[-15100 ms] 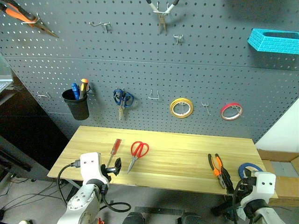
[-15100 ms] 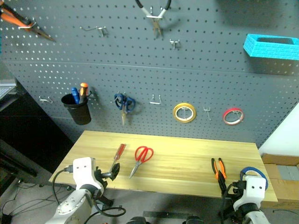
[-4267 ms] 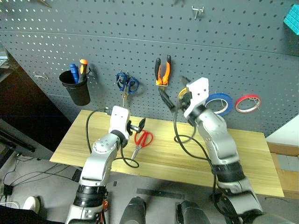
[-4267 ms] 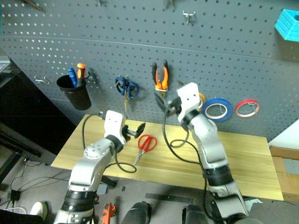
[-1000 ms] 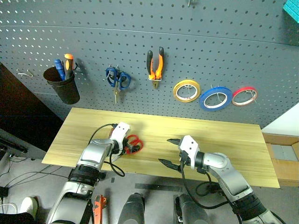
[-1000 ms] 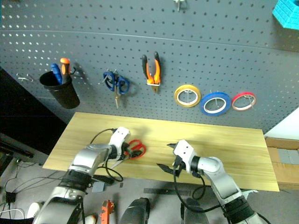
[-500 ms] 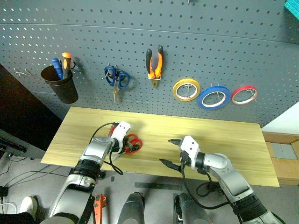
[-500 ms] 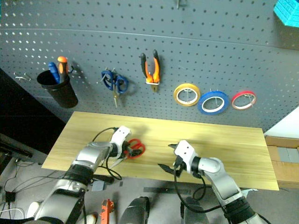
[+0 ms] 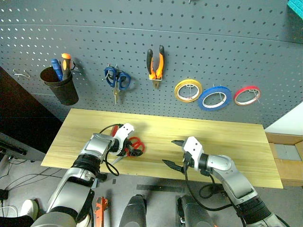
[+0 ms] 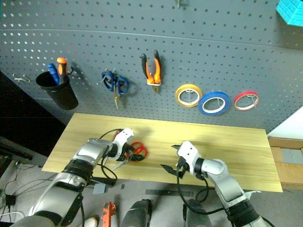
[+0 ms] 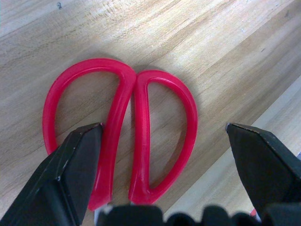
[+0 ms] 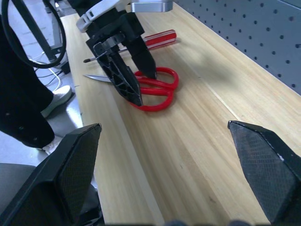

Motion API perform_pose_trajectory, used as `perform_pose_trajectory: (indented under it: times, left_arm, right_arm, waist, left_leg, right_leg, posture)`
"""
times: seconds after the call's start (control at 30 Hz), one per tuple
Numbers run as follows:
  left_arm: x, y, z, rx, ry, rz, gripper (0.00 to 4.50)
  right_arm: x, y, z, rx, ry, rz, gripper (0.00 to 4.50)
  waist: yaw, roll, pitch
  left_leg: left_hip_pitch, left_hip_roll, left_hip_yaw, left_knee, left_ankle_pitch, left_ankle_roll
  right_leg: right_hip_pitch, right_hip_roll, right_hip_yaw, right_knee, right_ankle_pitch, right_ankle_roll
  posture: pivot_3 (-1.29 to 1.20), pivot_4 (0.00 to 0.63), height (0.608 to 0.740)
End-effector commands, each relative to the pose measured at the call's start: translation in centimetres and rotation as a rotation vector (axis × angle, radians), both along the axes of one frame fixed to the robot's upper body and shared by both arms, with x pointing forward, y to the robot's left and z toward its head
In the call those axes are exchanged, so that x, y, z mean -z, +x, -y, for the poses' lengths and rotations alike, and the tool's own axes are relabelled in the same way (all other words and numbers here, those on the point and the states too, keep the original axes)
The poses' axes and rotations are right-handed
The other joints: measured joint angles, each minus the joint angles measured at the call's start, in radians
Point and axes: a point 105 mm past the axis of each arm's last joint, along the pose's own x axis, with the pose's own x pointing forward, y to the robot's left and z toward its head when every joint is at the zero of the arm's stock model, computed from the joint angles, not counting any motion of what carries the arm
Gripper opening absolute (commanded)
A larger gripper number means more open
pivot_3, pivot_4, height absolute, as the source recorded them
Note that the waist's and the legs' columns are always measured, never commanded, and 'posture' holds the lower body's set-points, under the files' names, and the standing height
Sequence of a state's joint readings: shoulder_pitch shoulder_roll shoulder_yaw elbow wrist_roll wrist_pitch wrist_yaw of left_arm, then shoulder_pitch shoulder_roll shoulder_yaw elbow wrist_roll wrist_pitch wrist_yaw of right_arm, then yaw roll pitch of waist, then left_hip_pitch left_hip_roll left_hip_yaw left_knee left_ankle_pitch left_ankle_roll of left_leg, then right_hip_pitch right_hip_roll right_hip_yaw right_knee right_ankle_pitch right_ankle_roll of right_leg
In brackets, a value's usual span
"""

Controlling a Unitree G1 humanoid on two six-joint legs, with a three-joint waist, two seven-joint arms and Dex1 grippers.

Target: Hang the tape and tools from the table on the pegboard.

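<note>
Left eye view: the left gripper stands over the red-handled scissors lying on the pale wooden table, its two black fingers spread, one over a handle loop and the other beyond the loops, holding nothing. The right gripper hovers wide open and empty above the table's middle. On the dark grey perforated pegboard hang the orange-and-black-handled pliers and the thin blue ring of tape, between a yellow roll and a red roll. A black cup hooked on the board holds a blue screwdriver and an orange screwdriver; blue-handled scissors hang beside it.

Left wrist view: the red loops lie flat on the wood, only partly between the open fingers, apparently not yet pinched. The step in hand appears to be picking up the scissors; the next move calls for closing squarely on the handles, then lifting them to a free hook.

Right wrist view: the slim screwdriver with a clear red handle lies on the table just behind the scissors, still waiting its turn.
</note>
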State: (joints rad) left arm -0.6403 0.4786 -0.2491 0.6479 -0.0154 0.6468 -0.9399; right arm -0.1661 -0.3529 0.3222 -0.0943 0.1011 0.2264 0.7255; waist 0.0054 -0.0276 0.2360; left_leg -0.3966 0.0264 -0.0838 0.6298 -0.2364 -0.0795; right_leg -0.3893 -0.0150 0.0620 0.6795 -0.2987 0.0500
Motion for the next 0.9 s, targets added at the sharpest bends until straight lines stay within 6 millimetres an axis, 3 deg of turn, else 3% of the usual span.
perform_pose_trajectory:
  times: [0.03,0.37,0.73,0.9]
  left_arm:
    - [1.0,-0.7,-0.7,-0.024,0.028,-0.033,3.33]
    - [0.6,-0.3,-0.8,-0.057,0.025,0.006,0.01]
    - [0.7,-0.5,-0.3,-0.067,0.017,0.04,0.01]
    - [0.2,0.3,-1.0,-0.098,0.032,0.078,0.01]
  right_arm:
    - [-1.2,0.0,0.0,0.0,0.028,0.04,4.5]
    - [-1.4,0.4,0.1,-0.005,0.024,0.048,4.5]
    - [-1.5,0.6,0.1,-0.015,0.019,0.055,4.5]
    - [-1.5,0.6,0.1,-0.014,0.018,0.056,4.5]
  waist:
    - [-0.002,0.0,0.001]
    - [-0.007,0.001,0.005]
    - [-0.006,0.001,0.005]
    - [-0.006,0.001,0.005]
  left_leg:
    - [0.0,0.0,0.0,0.0,0.0,0.0]
    - [0.0,0.0,0.0,0.0,0.0,0.0]
    - [0.0,0.0,0.0,0.0,0.0,0.0]
    - [0.0,0.0,0.0,0.0,0.0,0.0]
  right_leg:
    - [0.0,0.0,0.0,0.0,0.0,0.0]
    - [0.0,0.0,0.0,0.0,0.0,0.0]
    - [0.0,0.0,0.0,0.0,0.0,-0.001]
    - [0.0,0.0,0.0,0.0,0.0,-0.001]
  posture:
    - [0.11,0.254,0.74]
    - [0.12,0.246,0.74]
    - [0.12,0.239,0.74]
    - [0.12,0.233,0.74]
